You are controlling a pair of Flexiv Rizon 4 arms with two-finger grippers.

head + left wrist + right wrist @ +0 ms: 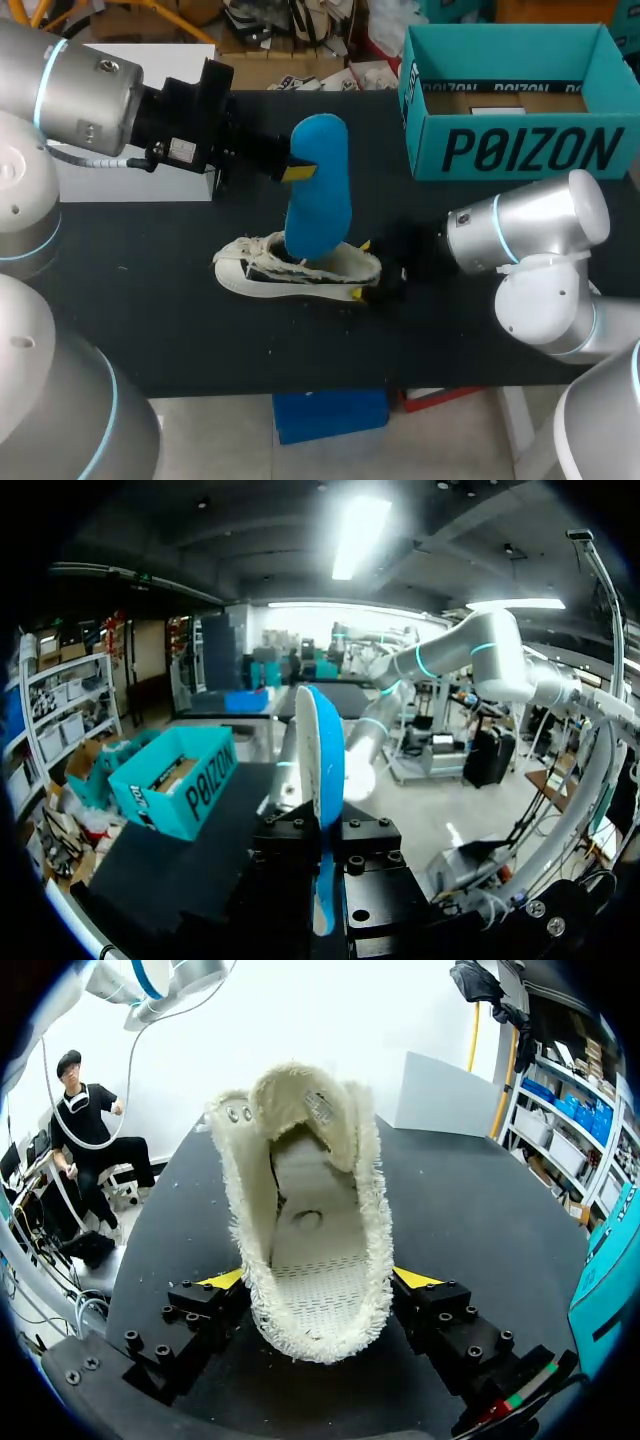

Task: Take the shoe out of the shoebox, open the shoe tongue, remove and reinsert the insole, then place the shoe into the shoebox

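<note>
Insole: blue foam insole (318, 190), long axis near vertical, clenched by the left gripper (298, 170).
Shoe: cream fuzzy low shoe (300, 268) on the black table (150, 300), directly below the insole, toe towards the left arm, inside bare.
Right gripper (362, 270): grasping the heel from both sides.
Shoebox: teal cardboard shoebox (515, 150), well apart.
Next: likely tip the insole toe-first into the shoe.

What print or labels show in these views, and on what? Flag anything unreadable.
Shoebox, front wall: large black brand lettering, clear in the head and left wrist views; a brand name, so not quoted.
Tag inside the shoe tongue: print too small to read.
Sticker on the left arm: too small to read.
</note>
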